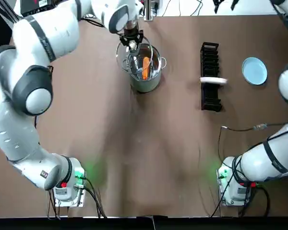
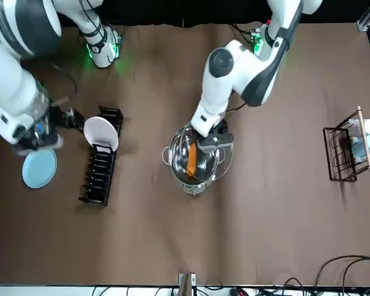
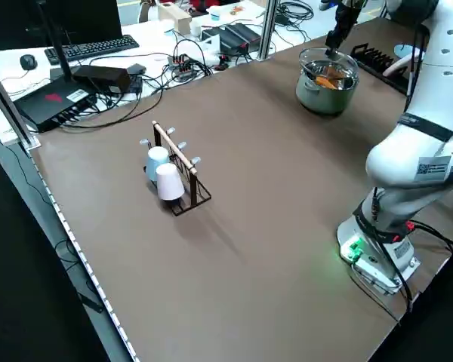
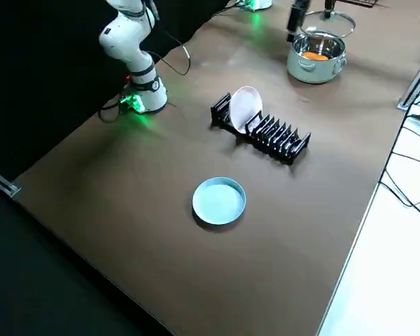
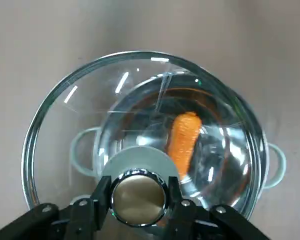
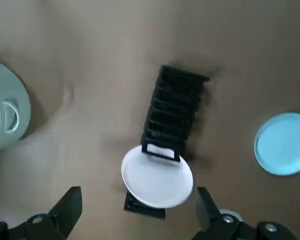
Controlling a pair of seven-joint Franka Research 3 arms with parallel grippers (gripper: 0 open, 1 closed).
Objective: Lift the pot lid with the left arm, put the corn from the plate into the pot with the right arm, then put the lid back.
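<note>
The glass lid [image 5: 80,110] is gripped by its metal knob [image 5: 138,196] in the left hand [image 1: 131,43], above the pot [image 1: 146,84] at upper centre. It is judged rigid, slick and breakable. The right hand [image 6: 138,204] is held open.

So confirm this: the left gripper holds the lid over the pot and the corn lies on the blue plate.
Wrong: the corn lies in the pot, not on the blue plate, as the left wrist view shows. The left gripper does hold the lid over the pot.
</note>
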